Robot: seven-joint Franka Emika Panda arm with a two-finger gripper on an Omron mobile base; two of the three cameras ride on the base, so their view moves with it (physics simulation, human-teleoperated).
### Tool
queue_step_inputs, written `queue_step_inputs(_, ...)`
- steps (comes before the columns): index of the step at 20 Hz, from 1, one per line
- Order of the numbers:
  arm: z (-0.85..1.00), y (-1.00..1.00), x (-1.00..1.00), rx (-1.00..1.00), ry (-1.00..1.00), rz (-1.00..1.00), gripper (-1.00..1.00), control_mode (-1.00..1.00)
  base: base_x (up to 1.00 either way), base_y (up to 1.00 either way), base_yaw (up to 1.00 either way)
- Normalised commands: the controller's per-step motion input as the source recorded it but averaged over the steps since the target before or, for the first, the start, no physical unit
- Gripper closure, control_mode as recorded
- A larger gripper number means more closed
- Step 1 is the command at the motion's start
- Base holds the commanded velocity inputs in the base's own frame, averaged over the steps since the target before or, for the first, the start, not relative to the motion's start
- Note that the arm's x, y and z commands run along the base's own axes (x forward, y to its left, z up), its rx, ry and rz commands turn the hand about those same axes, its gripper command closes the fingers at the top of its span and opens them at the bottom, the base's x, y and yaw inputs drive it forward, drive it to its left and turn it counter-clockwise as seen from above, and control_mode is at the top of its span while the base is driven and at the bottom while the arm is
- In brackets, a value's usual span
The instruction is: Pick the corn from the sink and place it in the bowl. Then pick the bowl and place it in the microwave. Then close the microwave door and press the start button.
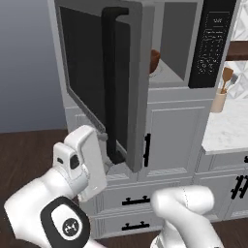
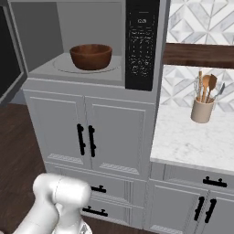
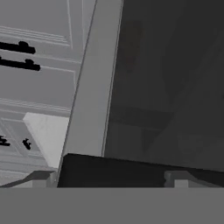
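The reddish-brown bowl stands inside the open microwave, on its turntable; its rim also peeks past the door. The corn and the sink are out of view. The microwave door stands half open, its black bar handle facing me. My gripper is low at the door's outer face, near the handle's bottom end. In the hand view the gripper is open, its fingertips spread wide, with the handle just ahead and the dark glass beyond.
The black control panel is to the right of the cavity. Grey cabinet doors and drawers sit below. To the right a marble counter carries a utensil crock, under a wooden shelf.
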Motion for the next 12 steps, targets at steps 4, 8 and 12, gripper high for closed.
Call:
queue_step_inputs(4,0.18,-1.00,0.95,0.00,-0.07,0.00,-1.00,-1.00,0.00,0.00,0.00)
queue_step_inputs(8,0.25,-1.00,0.92,0.00,-0.02,0.00,-1.00,-1.00,0.00,0.00,0.00)
queue_step_inputs(12,0.33,-1.00,1.00,0.00,0.00,0.00,-1.00,-1.00,0.00,0.00,0.00)
